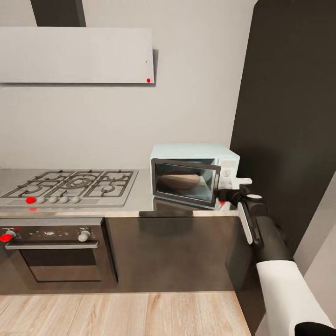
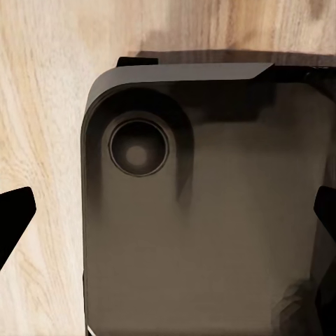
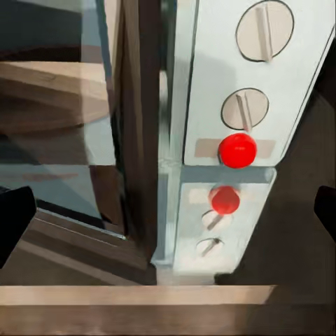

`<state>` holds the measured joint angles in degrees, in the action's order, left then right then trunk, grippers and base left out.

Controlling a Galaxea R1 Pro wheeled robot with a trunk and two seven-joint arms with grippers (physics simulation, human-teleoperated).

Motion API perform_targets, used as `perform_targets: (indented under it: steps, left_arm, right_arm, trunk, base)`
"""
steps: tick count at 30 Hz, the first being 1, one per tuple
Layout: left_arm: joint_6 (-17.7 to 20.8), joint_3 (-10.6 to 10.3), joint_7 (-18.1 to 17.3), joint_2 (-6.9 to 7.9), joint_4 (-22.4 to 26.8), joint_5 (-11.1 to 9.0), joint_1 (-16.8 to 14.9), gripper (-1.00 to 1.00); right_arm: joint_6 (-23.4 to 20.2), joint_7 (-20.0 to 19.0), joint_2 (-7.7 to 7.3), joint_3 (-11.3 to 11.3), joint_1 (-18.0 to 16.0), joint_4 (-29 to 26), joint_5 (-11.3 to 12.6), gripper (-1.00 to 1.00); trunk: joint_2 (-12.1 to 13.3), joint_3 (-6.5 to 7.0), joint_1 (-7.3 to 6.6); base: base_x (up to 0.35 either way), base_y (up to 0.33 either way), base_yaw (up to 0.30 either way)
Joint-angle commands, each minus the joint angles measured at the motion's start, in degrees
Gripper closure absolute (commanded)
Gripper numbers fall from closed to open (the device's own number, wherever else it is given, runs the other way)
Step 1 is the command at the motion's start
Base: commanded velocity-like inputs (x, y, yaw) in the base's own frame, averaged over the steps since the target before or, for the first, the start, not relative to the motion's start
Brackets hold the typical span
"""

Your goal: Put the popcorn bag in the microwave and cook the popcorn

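A home kitchen: gas hob set in grey worktop, built-in oven, mint microwave, extractor hood.

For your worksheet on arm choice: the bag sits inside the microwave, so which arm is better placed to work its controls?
Right. The right gripper hovers open at the microwave, facing its knobs and red button. The left gripper hangs over the robot's dark base and the floor.

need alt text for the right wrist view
Close-up of the pale blue-mint microwave: its white side panel carries two round knobs and a red button, mirrored in the grey metallic countertop. Beside the panel, the dark glass door stands slightly ajar.
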<state>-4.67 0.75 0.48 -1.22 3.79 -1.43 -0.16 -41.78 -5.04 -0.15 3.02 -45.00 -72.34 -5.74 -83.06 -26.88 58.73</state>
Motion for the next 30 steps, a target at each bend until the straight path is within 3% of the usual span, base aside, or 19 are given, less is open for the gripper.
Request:
perform_targets:
  steps: [1, 3, 4, 8, 12, 30]
  left_arm:
    - [-0.2, 0.1, 0.0, -0.01, 0.0, -0.1, 0.0, -1.00]
    - [-0.2, 0.1, 0.1, 0.00, 0.0, -0.2, 0.0, -1.00]
    - [-0.2, 0.1, 0.1, -0.01, 0.0, -0.2, 0.0, -1.00]
    - [-0.2, 0.1, 0.1, 0.01, 0.0, -0.2, 0.0, -1.00]
    - [-0.2, 0.1, 0.1, 0.01, 0.0, -0.2, 0.0, -1.00]
    - [-0.2, 0.1, 0.1, -0.10, 0.0, -0.2, 0.0, -1.00]
  right_arm:
    - [-1.0, -1.0, -0.30, 0.1, 0.3, -0.3, -0.7, -1.00]
    - [-3.3, -1.6, -2.54, 0.1, 0.7, -0.7, -0.7, -1.00]
    - [-4.8, -1.9, -5.32, 0.1, 0.7, -0.7, -0.6, -1.00]
    - [-5.4, -1.9, -9.21, 0.6, 0.8, -0.7, -0.4, -1.00]
    - [-5.0, -1.6, -9.93, 0.8, 0.8, -0.6, -0.4, -1.00]
    - [-4.8, -1.2, -9.49, 1.1, 0.8, -0.8, 0.0, -1.00]
  trunk:
    - [0.0, -0.06, 0.00]
    - [0.0, -0.06, 0.00]
    - [0.0, -0.06, 0.00]
    - [0.0, -0.06, 0.00]
    - [0.0, -0.06, 0.00]
    - [0.0, -0.06, 0.00]
  base:
    - [0.000, 0.000, 0.000]
    - [0.000, 0.000, 0.000]
    - [0.000, 0.000, 0.000]
    - [0.000, 0.000, 0.000]
    - [0.000, 0.000, 0.000]
    - [0.005, 0.000, 0.000]
